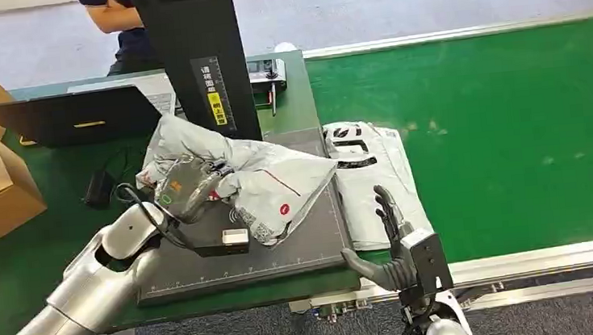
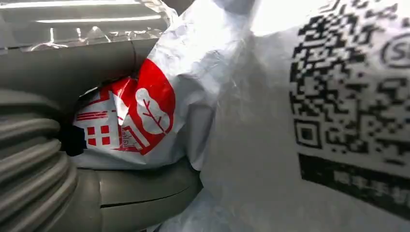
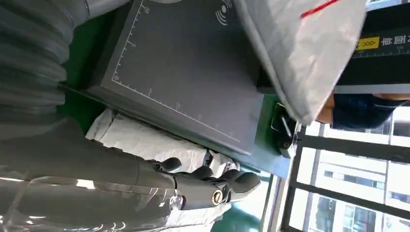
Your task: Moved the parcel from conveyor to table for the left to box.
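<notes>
On parcel (image 2: 251, 145) — QR code, red leaf logo — left hand (image 1: 186, 192) grips.

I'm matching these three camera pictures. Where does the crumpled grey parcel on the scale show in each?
Head view: grey parcel centre-left on the dark scale platform, the left hand gripping it.
Left wrist view: close up, across the frame.
Right wrist view: upper right, overhanging the platform.
Shared landmark: the parcel's red markings.

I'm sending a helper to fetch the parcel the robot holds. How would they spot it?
On the dark scanning platform under the black post, the left hand grips a crumpled grey parcel. Unlike the flat bag beside it, it bears a red line.
</notes>
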`<state>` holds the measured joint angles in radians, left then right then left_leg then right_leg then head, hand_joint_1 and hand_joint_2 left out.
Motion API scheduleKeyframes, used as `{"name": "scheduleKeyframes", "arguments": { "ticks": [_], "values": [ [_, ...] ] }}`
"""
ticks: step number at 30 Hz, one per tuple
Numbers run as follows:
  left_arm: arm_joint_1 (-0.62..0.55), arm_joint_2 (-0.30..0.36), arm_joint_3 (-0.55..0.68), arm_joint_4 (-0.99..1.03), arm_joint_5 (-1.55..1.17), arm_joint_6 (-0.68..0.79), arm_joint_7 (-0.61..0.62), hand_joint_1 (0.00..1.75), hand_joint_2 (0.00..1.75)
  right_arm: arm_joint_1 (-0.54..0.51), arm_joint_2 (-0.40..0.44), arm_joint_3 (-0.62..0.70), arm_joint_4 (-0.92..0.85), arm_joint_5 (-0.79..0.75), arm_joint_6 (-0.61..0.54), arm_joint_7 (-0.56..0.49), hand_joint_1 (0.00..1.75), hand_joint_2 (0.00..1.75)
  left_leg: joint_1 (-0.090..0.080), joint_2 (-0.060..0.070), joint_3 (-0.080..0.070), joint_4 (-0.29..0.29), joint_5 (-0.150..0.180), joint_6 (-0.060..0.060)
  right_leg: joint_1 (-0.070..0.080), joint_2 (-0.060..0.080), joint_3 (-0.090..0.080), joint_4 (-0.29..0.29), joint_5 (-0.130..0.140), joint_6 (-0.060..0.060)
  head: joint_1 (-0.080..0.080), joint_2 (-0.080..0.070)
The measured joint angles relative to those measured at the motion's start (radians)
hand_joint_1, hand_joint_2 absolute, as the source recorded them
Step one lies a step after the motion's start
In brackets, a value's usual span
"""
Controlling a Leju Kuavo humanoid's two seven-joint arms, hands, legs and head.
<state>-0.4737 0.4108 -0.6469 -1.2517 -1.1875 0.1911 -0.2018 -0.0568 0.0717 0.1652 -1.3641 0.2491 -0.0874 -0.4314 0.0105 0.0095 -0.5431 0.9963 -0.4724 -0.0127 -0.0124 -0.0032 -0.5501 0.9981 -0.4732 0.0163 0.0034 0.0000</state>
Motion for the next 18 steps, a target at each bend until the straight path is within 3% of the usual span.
{"name": "scheduleKeyframes", "arguments": {
  "ticks": [6, 11, 15, 18],
  "values": [
    [0.057, 0.025, 0.066, -0.103, -0.024, 0.000, 0.014, 1.75, 1.75, 0.005, 0.000, -0.006, -0.011, 0.003, -0.003, 0.000, 0.00, 1.75, 0.000, 0.000, 0.000, 0.000, 0.000, 0.000, 0.000, 0.000, 0.000, 0.000, 0.000, 0.000, 0.000, 0.000],
    [0.183, 0.026, 0.162, -0.242, -0.121, -0.034, 0.094, 1.75, 1.75, 0.006, 0.000, -0.019, -0.034, 0.015, 0.010, 0.004, 0.00, 1.75, 0.000, 0.000, 0.000, 0.000, 0.000, 0.000, 0.000, 0.001, 0.000, 0.000, 0.000, 0.000, 0.000, 0.000],
    [0.314, 0.024, 0.321, -0.351, -0.255, -0.029, 0.199, 1.75, 1.75, 0.012, 0.000, -0.036, -0.058, 0.035, 0.007, 0.015, 0.00, 1.75, 0.000, 0.001, -0.001, 0.000, -0.001, -0.001, 0.001, 0.001, -0.003, 0.000, 0.000, -0.001, 0.000, 0.000],
    [0.362, 0.018, 0.456, -0.370, -0.271, -0.026, 0.211, 1.75, 1.75, 0.019, 0.000, -0.047, -0.074, 0.042, 0.005, 0.019, 0.00, 1.75, 0.000, 0.001, -0.001, -0.001, -0.001, -0.001, 0.001, 0.001, -0.002, 0.000, -0.001, -0.001, 0.000, 0.000]
  ]
}}
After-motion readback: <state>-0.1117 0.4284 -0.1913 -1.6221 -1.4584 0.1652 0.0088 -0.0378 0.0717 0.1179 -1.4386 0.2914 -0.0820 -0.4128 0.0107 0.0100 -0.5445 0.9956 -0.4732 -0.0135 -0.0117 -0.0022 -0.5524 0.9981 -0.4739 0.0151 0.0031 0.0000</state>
